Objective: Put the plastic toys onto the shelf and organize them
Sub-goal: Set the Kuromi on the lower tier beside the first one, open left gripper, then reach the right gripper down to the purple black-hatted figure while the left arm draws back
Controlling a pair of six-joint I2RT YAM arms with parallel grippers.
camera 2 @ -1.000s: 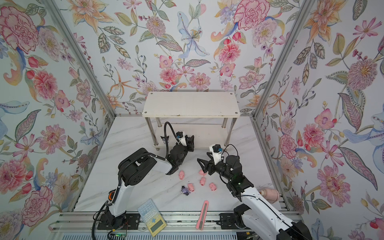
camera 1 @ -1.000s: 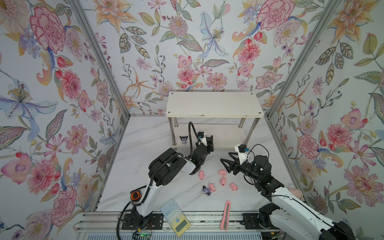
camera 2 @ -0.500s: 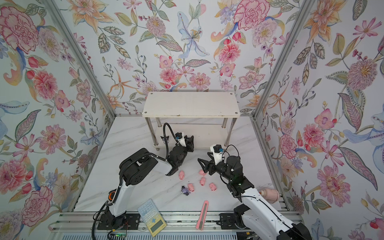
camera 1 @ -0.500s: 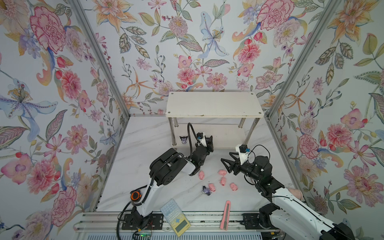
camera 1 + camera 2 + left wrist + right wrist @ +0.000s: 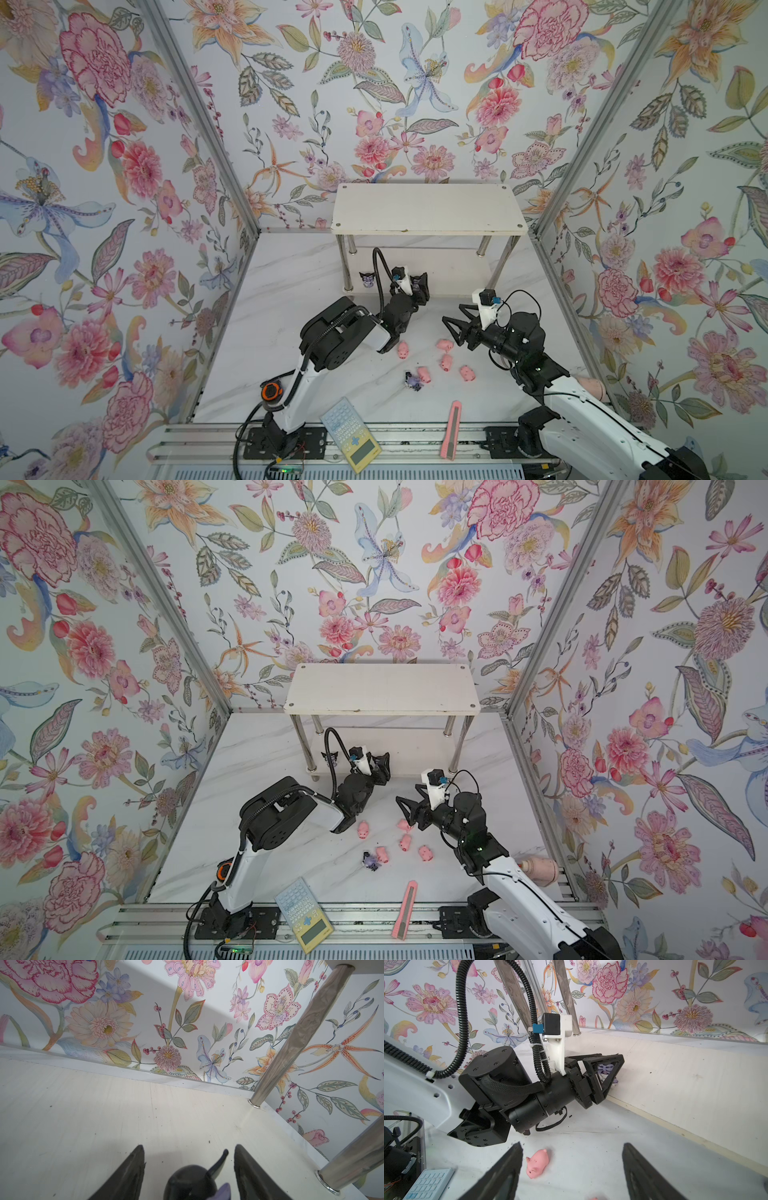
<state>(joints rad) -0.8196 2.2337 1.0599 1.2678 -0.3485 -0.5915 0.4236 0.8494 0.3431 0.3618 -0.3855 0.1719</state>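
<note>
1. Left gripper (image 5: 189,1145) stood open over the shelf (image 5: 104,1115) lower board. The figurine (image 5: 187,1182) sat between its jaws, clear of one and close to the other.
2. In a top view, a second figurine (image 5: 368,279) stood at its 9 o'clock.
3. Right gripper (image 5: 572,1144) hung open above the table (image 5: 291,332), with a pig (image 5: 537,1163) lying below it.
</note>
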